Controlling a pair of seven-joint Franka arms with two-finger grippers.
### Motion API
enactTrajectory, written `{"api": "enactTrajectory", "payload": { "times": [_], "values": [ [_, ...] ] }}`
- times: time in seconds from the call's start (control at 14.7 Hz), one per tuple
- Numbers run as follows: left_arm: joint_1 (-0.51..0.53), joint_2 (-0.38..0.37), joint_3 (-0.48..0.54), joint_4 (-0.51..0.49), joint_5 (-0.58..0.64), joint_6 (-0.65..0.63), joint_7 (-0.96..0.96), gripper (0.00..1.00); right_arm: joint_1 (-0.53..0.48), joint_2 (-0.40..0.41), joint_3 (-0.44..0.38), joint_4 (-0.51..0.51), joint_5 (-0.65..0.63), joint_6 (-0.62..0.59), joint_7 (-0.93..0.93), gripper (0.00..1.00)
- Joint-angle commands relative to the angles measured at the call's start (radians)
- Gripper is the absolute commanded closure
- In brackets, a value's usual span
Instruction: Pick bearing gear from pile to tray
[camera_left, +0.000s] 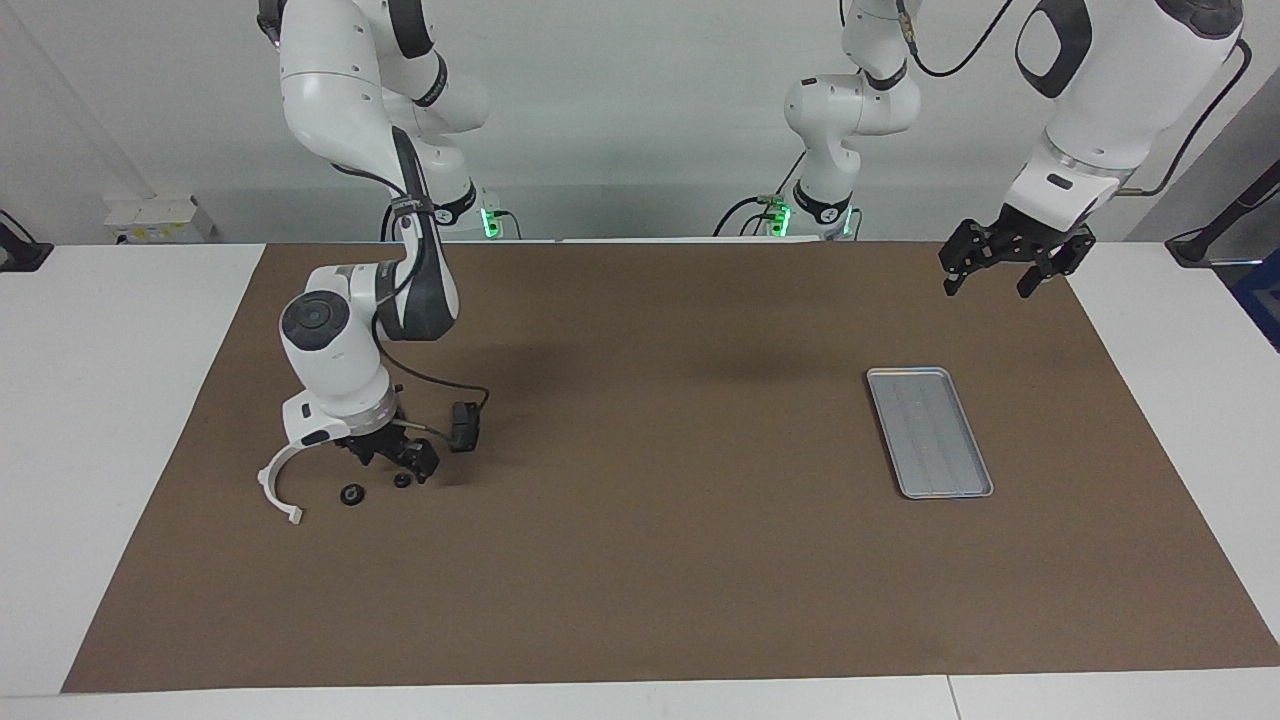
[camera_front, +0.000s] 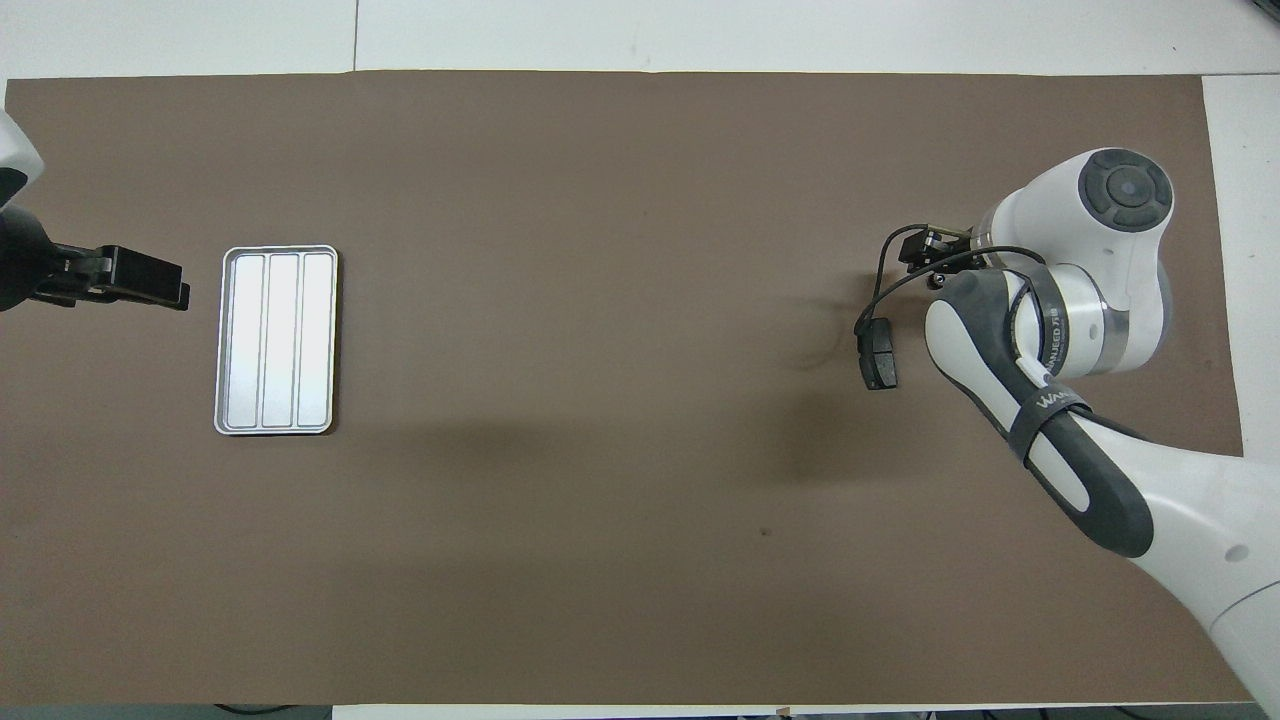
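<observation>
The pile lies at the right arm's end of the mat: a white curved arc (camera_left: 278, 481), a dark grey pad-shaped plate (camera_left: 464, 427) (camera_front: 878, 356) and two tiny black round pieces. My right gripper (camera_left: 395, 468) is down at the mat, open. One round piece, a bearing gear (camera_left: 402, 480), sits right at its fingertips. The other (camera_left: 351, 495) lies beside it toward the arc. In the overhead view the right wrist covers these small pieces. The silver tray (camera_left: 930, 432) (camera_front: 275, 340) holds nothing. My left gripper (camera_left: 987, 288) (camera_front: 178, 285) waits open in the air beside the tray's end.
A brown mat (camera_left: 660, 560) covers most of the white table (camera_left: 110, 400). A black cable (camera_front: 885, 290) loops from the right wrist over the dark plate.
</observation>
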Motion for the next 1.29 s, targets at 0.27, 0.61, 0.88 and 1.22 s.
{"api": "enactTrajectory", "payload": {
  "times": [0.27,0.61,0.88,1.22],
  "values": [
    [-0.003,-0.019,0.003,-0.02,-0.006,0.0,-0.006,0.0,-0.004,0.05,0.004,0.039,-0.017,0.039,0.065,0.05],
    [-0.003,-0.019,0.003,-0.02,-0.004,0.0,-0.006,0.0,-0.002,0.053,0.004,0.028,-0.012,0.031,0.085,0.09],
    [-0.003,-0.019,0.003,-0.02,-0.006,0.0,-0.006,0.0,-0.002,0.052,0.004,0.03,-0.017,0.001,0.083,0.1],
    [-0.003,-0.019,0.003,-0.02,-0.004,0.0,-0.006,0.0,-0.005,0.05,0.004,0.041,-0.02,-0.016,0.071,0.15]
  ]
}}
